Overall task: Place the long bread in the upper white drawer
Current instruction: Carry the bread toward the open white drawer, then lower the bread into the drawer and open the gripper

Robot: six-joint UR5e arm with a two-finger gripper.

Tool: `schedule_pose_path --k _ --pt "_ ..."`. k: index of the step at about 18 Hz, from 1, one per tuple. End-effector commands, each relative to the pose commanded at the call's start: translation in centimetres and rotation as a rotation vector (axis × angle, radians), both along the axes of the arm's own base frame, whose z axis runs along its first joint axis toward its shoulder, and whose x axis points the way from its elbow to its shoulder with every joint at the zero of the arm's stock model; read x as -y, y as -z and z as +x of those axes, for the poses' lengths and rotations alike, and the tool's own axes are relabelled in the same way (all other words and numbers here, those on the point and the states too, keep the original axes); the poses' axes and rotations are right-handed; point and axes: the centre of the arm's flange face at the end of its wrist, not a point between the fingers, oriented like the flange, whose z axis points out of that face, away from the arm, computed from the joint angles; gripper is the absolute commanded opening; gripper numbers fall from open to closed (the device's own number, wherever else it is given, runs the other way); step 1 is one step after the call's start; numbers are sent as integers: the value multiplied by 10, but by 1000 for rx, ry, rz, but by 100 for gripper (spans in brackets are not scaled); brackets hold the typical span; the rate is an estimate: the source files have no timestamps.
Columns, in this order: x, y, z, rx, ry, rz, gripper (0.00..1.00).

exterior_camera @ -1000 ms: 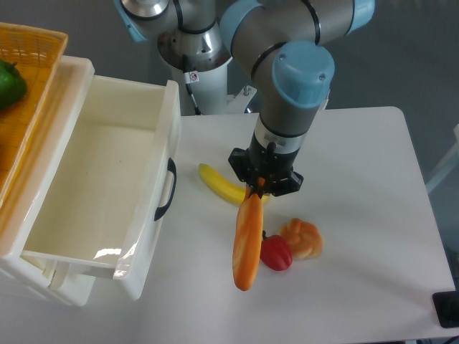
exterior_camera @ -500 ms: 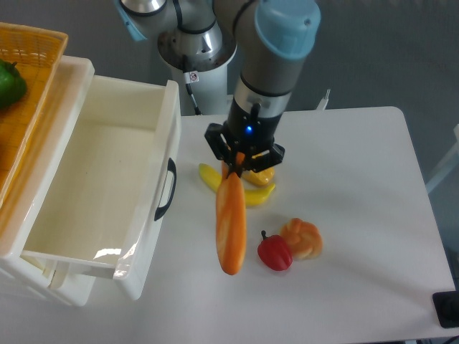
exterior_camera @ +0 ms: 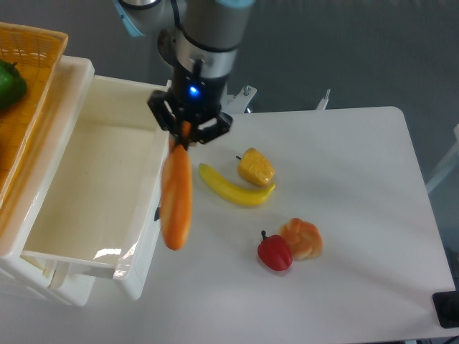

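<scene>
My gripper (exterior_camera: 186, 133) is shut on the top end of the long bread (exterior_camera: 176, 197), an orange-golden loaf that hangs almost straight down in the air. It hangs over the front wall of the upper white drawer (exterior_camera: 86, 236), which stands pulled open at the left with its inside bare. The bread covers most of the drawer's black handle.
A yellow banana (exterior_camera: 233, 187), a yellow pepper (exterior_camera: 256, 167), a red pepper (exterior_camera: 275, 253) and a knotted bun (exterior_camera: 302, 238) lie on the white table (exterior_camera: 358, 179). A woven yellow basket (exterior_camera: 21, 100) with a green item stands at the far left, above the drawer.
The gripper has carried the long bread leftward and a little back, from above the banana to the drawer's front wall. The yellow pepper has come into view.
</scene>
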Motion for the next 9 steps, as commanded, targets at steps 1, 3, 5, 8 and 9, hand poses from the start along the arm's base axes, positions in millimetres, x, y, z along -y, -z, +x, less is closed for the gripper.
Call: schedule_pose_path --k 1,3,5,8,9 --pt "-2 1 7 4 10 -2 0" --pt "-8 6 20 9 37 -10 3" --pt "-11 9 28 13 52 -14 8" --pt "-13 11 35 13 67 -18 27" --pt "-13 11 35 9 72 -17 42"
